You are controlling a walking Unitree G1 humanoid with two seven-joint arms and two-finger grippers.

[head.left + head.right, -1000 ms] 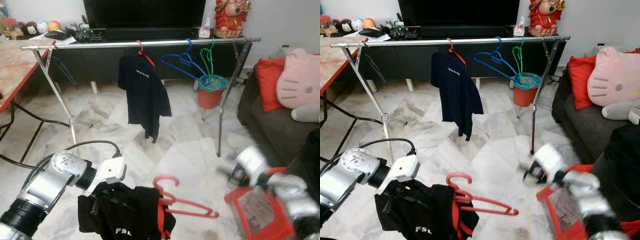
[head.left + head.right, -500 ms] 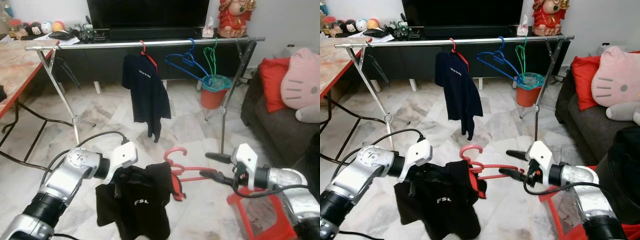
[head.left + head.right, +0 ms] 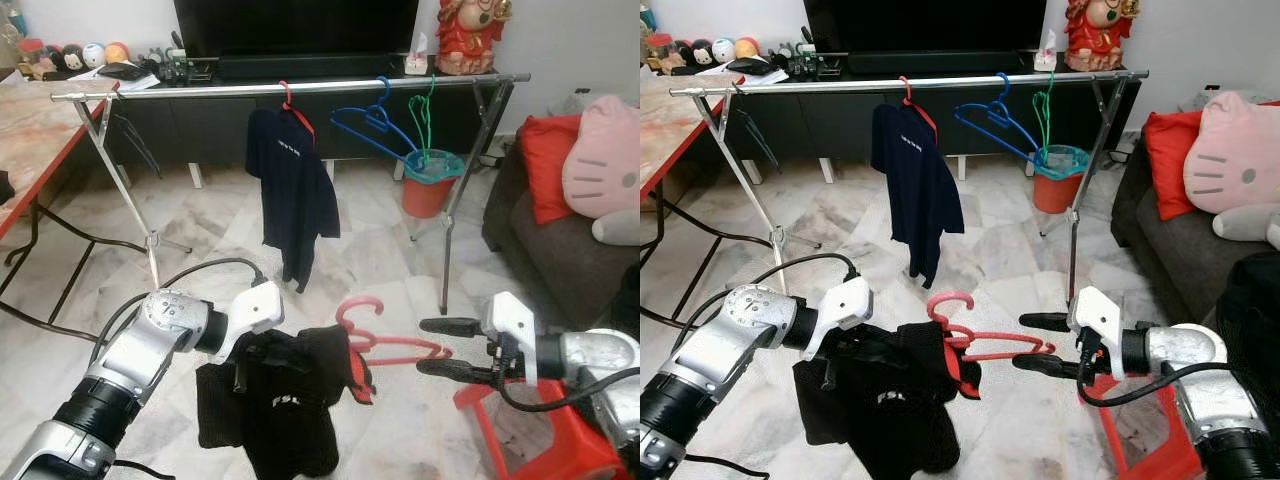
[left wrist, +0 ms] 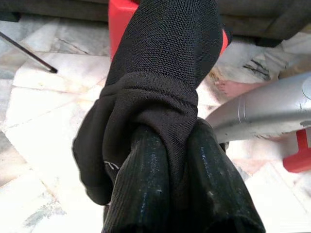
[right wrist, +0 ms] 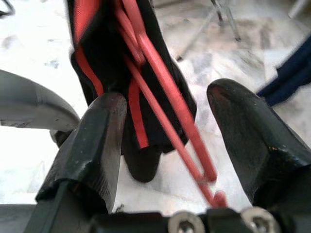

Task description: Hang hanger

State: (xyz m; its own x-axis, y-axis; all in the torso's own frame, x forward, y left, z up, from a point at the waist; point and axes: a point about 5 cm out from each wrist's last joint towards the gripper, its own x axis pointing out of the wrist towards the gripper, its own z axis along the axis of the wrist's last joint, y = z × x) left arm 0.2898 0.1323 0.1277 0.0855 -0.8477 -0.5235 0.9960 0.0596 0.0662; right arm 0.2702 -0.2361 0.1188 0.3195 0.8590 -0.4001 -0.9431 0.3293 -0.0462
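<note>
My left gripper (image 3: 243,362) is shut on a black shirt (image 3: 282,402) that hangs on a red hanger (image 3: 385,342), held low above the floor. In the left wrist view the cloth is pinched between the fingers (image 4: 141,194). My right gripper (image 3: 425,346) is open at the hanger's right end. In the right wrist view the red hanger arm (image 5: 165,121) runs between the spread fingers (image 5: 97,141). Beyond stands the metal clothes rail (image 3: 200,90), carrying a navy shirt (image 3: 295,190) on a red hanger, a blue hanger (image 3: 365,125) and a green hanger (image 3: 420,120).
A red plastic stool (image 3: 520,440) sits under my right arm. A dark sofa (image 3: 550,250) with red and pink cushions is on the right, a red-edged table (image 3: 30,140) on the left. A teal-lined red bin (image 3: 427,180) stands behind the rail's right leg.
The left gripper has kept the shirt and hanger off the floor. The right gripper came in from the right, then drew back to the hanger's right end, fingers open around it.
</note>
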